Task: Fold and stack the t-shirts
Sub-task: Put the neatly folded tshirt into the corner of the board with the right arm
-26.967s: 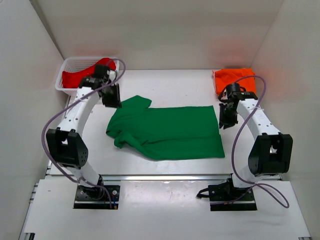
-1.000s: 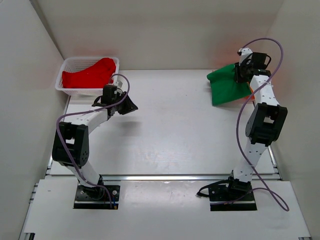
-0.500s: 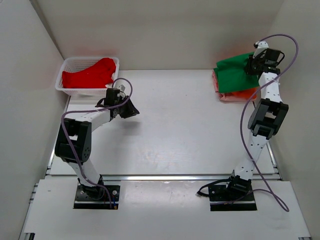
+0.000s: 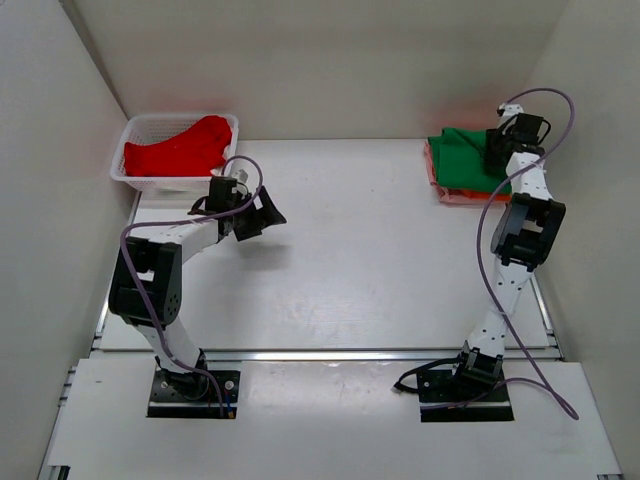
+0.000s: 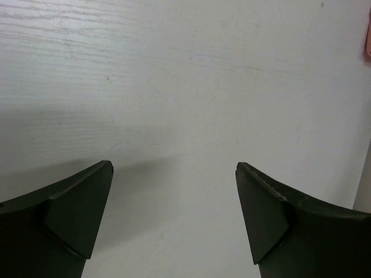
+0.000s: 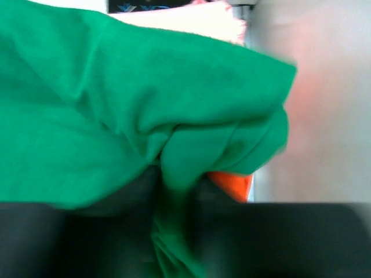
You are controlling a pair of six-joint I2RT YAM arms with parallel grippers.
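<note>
The folded green t-shirt lies on top of the orange t-shirt at the back right of the table. My right gripper is at the green shirt's right edge. In the right wrist view a fold of green cloth runs down between the dark, blurred fingers of the right gripper, and a corner of orange cloth shows beneath. The red t-shirt lies bunched in the basket. My left gripper hangs open and holds nothing, low over bare table.
The white mesh basket stands at the back left corner against the left wall. White walls close in the table on the left, back and right. The stack of shirts sits close to the right wall.
The right gripper has moved to the back right, laying the green shirt flat on the orange one. The left gripper's fingers have spread wide apart.
</note>
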